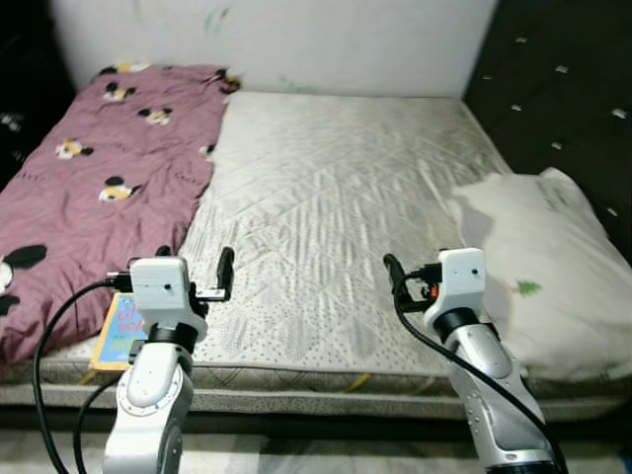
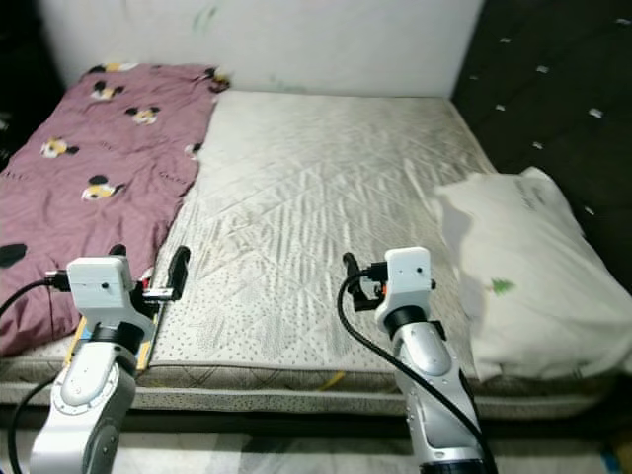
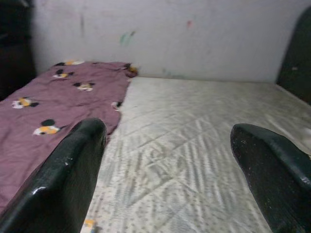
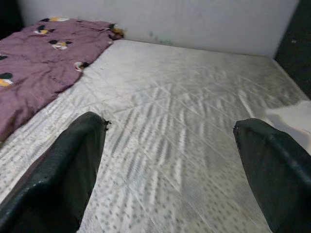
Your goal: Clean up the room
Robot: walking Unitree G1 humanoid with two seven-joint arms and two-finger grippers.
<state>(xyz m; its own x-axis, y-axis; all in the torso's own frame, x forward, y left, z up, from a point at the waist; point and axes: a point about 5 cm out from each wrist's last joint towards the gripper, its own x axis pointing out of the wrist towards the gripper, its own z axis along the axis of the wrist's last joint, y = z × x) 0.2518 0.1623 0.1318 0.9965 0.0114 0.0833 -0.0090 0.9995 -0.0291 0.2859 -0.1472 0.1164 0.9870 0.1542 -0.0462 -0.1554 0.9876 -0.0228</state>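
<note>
1. The robot is standing at the foot of the mattress [image 1: 336, 197], both arms raised over its near edge
2. The left gripper [image 1: 196, 281] is hovering with its fingers [image 3: 63, 179] spread wide, holding nothing; the purple blanket [image 1: 99, 188] is lying just outboard of it, rumpled along the bed's side
3. The right gripper [image 1: 395, 276] is also hanging spread and empty; the white pillow [image 1: 538, 257] is sitting outboard of it and slightly ahead
4. A colourful book [image 1: 120, 331] is peeking out beneath the left wrist
5. Judging the next step to be straightening the blanket, the left gripper should be reaching outward and pinching a hem, not mid-cloth
</note>
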